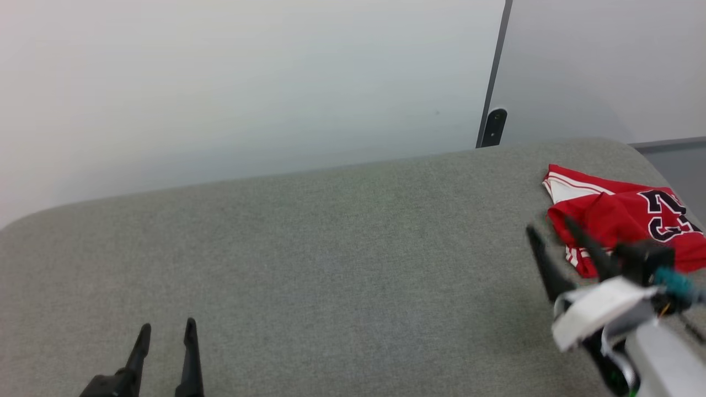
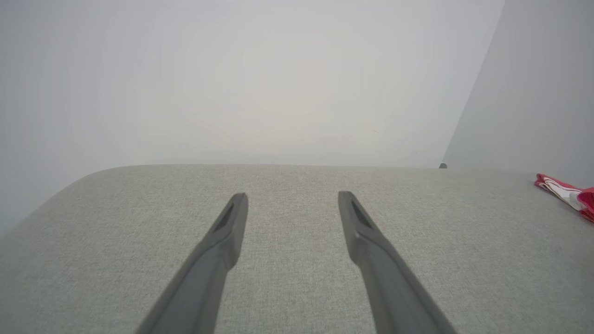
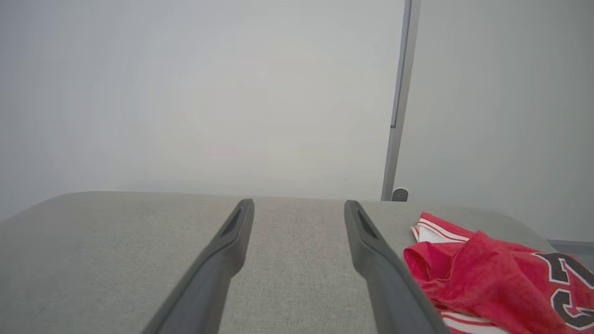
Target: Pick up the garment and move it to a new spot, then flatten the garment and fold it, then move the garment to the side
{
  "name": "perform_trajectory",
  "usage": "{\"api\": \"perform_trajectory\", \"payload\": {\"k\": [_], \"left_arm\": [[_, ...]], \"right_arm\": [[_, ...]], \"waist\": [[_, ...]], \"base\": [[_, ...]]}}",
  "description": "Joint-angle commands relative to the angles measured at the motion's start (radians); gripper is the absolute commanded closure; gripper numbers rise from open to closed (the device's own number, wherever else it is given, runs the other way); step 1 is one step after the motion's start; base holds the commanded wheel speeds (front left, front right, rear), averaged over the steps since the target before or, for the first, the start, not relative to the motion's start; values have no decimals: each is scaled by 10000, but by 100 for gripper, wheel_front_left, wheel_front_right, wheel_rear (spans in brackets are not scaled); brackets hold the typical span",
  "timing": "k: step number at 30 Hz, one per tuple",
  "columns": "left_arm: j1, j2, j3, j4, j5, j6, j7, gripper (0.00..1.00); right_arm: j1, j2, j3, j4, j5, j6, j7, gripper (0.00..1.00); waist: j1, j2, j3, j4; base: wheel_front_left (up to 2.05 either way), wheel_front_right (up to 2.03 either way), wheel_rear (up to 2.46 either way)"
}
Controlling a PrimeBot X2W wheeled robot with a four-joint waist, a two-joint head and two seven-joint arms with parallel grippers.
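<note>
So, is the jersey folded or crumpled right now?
Crumpled, not folded. The garment lies in a rumpled heap at the right end of the grey padded surface, with raised wrinkles and a white sleeve sticking out.

Soft, even, bright light, faint shadows, right pincer (image 1: 547,224) blurred in head view, wrist views hazy

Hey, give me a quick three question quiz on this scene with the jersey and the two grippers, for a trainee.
1. True or false: the right gripper is shut on the red jersey.
2. Where on the grey fabric surface does the jersey lie? A: far right corner. B: centre. C: near left edge.
3. Which is nearer the jersey, the left gripper or the right?
Key: 1 false, it is open; 2 A; 3 the right.
</note>
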Motion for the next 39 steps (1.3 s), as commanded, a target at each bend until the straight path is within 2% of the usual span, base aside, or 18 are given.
{"api": "perform_trajectory", "payload": {"k": [1, 9, 16, 37, 39], "left_arm": [[124, -18, 32, -2, 59, 20, -60, 0], [455, -223, 222, -61, 215, -68, -95, 0], [729, -375, 576, -148, 410, -241, -89, 0], [923, -492, 1239, 3, 540, -962, -92, 0], [944, -476, 1285, -6, 660, -902, -92, 0]], "right_arm": [[387, 144, -219, -195, -312, -16, -41, 0], [2018, 1010, -1555, -1470, -1691, -16, -42, 0], [2822, 1556, -1974, -1844, -1995, -17, -43, 0], [2947, 1588, -2462, -1779, -2284, -17, -44, 0], [2936, 1561, -2445, -1726, -2270, -17, -44, 0]], "waist": [[0, 0, -69, 6], [0, 0, -255, 8], [0, 0, -429, 54], [0, 0, -443, -14], [0, 0, -438, -40]], "base": [[0, 0, 0], [0, 0, 0], [0, 0, 0], [0, 0, 0], [0, 0, 0]]}}
